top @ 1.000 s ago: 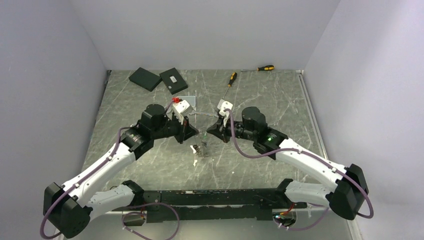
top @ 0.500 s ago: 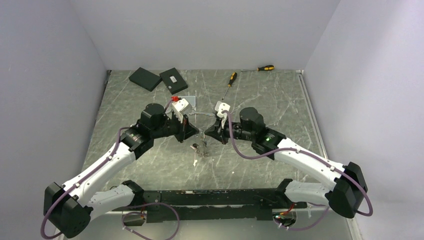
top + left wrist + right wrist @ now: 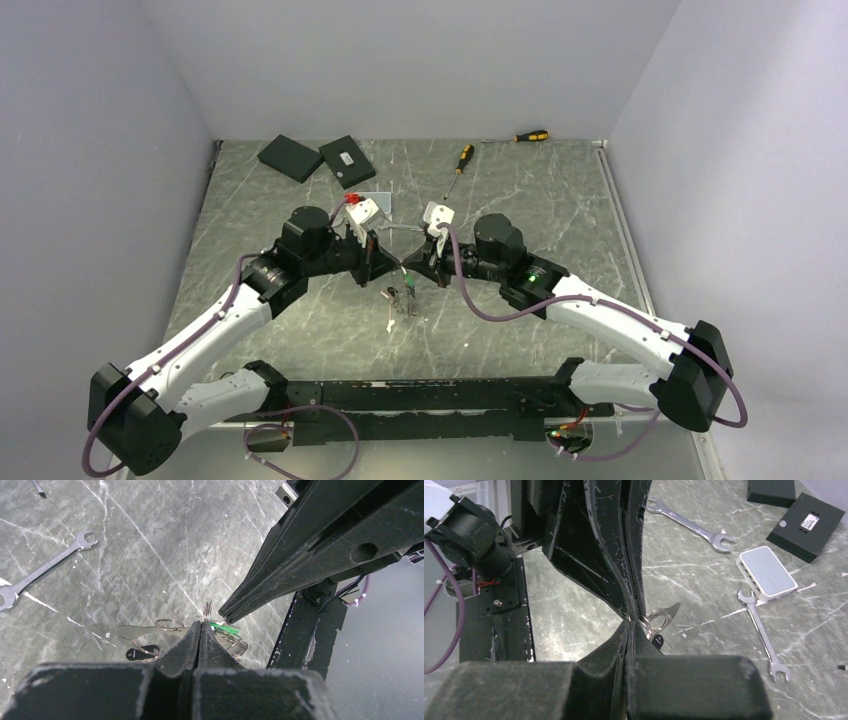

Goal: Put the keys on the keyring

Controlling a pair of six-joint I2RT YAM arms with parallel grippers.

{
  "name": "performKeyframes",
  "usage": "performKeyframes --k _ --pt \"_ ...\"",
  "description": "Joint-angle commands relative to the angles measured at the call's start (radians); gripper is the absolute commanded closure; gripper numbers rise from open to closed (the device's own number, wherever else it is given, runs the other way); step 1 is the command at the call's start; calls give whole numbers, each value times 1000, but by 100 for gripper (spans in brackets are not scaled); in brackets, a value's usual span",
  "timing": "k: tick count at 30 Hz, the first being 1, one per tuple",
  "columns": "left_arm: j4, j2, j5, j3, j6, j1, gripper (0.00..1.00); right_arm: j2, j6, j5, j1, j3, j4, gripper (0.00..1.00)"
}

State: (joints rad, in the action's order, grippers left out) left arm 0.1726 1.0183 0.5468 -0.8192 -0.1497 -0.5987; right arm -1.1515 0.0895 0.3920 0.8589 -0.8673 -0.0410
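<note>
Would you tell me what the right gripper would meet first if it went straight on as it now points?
The left gripper, almost at once: its shut tips sit nose to nose with the right gripper. The keys lie just beside; depth is unclear.

Top camera high, looking down; wrist cameras close, opposed, sharing keys (image 3: pixel 131 631)

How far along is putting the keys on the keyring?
Done: no key visibly threaded. In hand: the shut left gripper and shut right gripper meet tip to tip at a thin silvery wire ring beside a green-tagged key. Left: the black-tagged key lies on the grey marbled table.
</note>
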Motion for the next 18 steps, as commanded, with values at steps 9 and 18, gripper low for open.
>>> performKeyframes --k 9,18 --pt "-53 -10 32 -32 18 5 100 12 52 -94 12 -44 -4 100" --pt "-44 -12 40 -32 25 5 100 3 59 -117 15 -56 0 100"
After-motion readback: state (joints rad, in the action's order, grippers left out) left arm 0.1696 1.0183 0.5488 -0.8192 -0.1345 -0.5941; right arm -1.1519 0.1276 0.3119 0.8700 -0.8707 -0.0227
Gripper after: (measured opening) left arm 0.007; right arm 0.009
